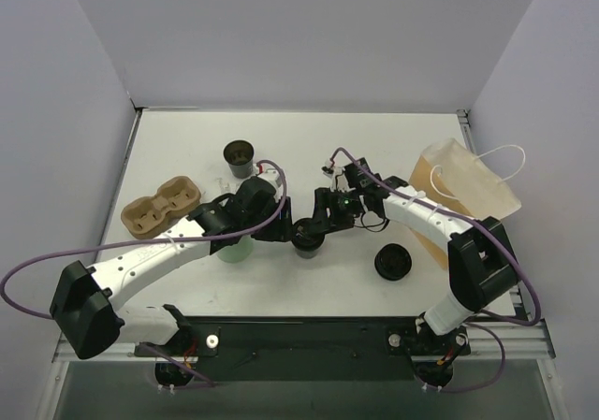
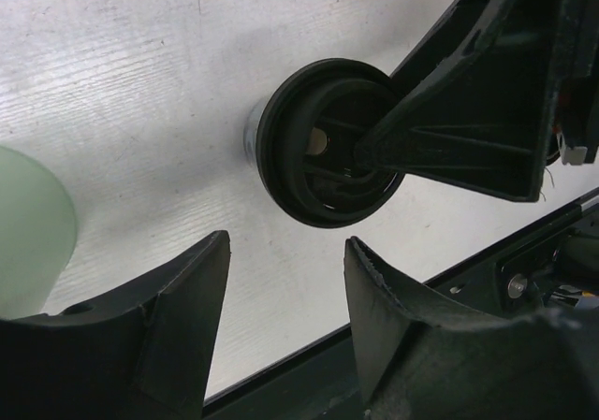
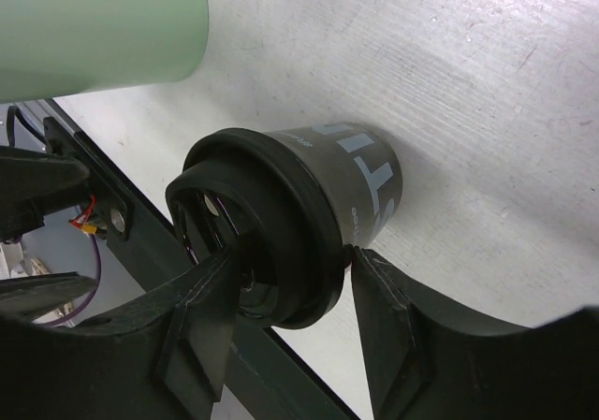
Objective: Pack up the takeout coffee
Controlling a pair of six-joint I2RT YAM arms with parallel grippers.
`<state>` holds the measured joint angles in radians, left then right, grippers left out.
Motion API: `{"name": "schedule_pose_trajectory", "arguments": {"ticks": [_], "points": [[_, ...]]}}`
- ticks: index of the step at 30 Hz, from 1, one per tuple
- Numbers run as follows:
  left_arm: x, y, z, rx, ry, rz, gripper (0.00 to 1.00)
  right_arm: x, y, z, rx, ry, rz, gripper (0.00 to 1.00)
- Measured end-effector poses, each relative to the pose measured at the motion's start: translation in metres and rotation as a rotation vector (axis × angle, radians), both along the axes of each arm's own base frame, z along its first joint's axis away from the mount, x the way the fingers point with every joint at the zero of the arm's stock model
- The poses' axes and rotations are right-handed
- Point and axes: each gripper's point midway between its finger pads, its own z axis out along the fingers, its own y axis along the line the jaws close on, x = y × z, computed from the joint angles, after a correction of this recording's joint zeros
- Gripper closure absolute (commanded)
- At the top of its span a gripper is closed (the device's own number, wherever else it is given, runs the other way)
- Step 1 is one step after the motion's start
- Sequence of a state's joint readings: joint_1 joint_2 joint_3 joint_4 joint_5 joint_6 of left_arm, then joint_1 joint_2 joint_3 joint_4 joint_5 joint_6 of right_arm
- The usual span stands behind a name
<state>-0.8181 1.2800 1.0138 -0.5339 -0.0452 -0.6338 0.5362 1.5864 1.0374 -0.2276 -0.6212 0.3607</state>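
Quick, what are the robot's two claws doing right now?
Left gripper: open, holding nothing.
Right gripper: one finger over the takeout coffee's lid, one outside its rim; cannot tell if it grips.

Robot lab bench: white table [image 1: 374, 139] between plain grey partition walls [image 1: 299, 36].

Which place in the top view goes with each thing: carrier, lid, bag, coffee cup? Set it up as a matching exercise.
Things:
1. carrier
2. lid
3. bag
4. coffee cup

Places:
A. centre
B. far right
C. far left
D. just right of centre, lying flat

Pairs: 1-C, 2-D, 3-B, 4-A
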Motion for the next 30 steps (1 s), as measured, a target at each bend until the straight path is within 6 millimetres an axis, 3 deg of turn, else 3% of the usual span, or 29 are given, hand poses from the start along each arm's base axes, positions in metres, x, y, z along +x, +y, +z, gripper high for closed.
{"name": "schedule_pose_trajectory", "arguments": {"ticks": [5, 8, 14, 22, 30], "points": [[0.006, -0.010, -0.012, -0.027, 0.012, 0.014, 0.36, -0.003, 0.001, 0.000, 0.027, 0.000, -0.023, 0.52], [0.010, -0.015, -0.015, -0.042, 0.011, 0.024, 0.36, -0.005, 0.000, 0.000, 0.037, 0.005, -0.041, 0.43], [0.015, -0.019, -0.013, -0.062, -0.002, 0.042, 0.36, -0.009, -0.003, 0.001, 0.037, 0.019, -0.072, 0.36], [0.017, -0.020, -0.020, -0.047, 0.004, 0.044, 0.37, -0.005, -0.008, 0.024, 0.059, -0.038, -0.112, 0.36], [0.020, -0.022, -0.031, -0.023, 0.010, 0.031, 0.38, 0.000, -0.028, 0.022, -0.009, -0.047, -0.179, 0.36]]}}
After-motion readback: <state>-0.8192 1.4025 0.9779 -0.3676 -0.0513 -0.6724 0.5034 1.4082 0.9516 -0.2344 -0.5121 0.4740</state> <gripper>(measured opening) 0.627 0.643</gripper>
